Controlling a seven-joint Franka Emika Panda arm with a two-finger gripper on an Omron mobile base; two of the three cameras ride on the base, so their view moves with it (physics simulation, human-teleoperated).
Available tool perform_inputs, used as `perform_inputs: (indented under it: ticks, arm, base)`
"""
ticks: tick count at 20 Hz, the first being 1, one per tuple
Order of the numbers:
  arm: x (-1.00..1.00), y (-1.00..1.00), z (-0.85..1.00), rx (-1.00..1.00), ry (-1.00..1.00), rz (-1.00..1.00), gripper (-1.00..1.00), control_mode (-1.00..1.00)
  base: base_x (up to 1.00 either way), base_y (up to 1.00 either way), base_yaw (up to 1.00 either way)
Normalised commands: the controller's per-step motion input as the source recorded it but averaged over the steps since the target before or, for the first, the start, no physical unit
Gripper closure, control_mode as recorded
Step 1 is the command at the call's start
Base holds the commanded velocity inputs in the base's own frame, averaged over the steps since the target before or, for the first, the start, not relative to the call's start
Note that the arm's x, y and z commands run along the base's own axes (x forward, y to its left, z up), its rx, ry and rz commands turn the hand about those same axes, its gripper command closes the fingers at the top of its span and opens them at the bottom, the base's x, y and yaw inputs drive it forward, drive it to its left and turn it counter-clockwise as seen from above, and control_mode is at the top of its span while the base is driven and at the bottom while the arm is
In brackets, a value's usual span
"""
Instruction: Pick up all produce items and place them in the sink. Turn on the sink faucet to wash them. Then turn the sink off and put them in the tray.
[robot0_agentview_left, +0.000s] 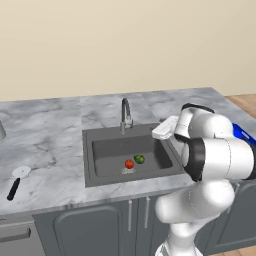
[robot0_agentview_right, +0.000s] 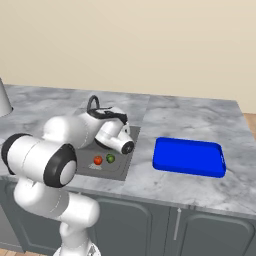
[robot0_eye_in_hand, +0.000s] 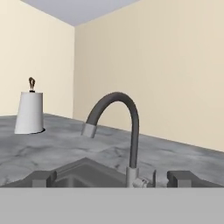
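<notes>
Two produce items (robot0_agentview_left: 134, 161) side by side

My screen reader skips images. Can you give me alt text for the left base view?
A red tomato and a green item lie in the sink below the faucet. The white arm bends over its right rim.

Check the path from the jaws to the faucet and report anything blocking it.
Nothing visible blocks it. In the hand view the open gripper faces the sink faucet across open space; both produce items lie low in the sink.
</notes>
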Motion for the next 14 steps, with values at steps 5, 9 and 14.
perform_inputs:
  ticks: [5, 9, 14]
  arm:
    - [0.11, 0.14, -0.10, -0.01, -0.01, 0.04, -1.00, -1.00]
    - [0.13, 0.17, -0.07, -0.03, -0.01, 0.05, -1.00, -1.00]
    - [0.07, 0.10, -0.01, -0.01, 0.00, 0.02, -1.00, -1.00]
  base:
    - [0.00, 0.00, 0.00]
    - [0.00, 0.00, 0.00]
    - [0.00, 0.00, 0.00]
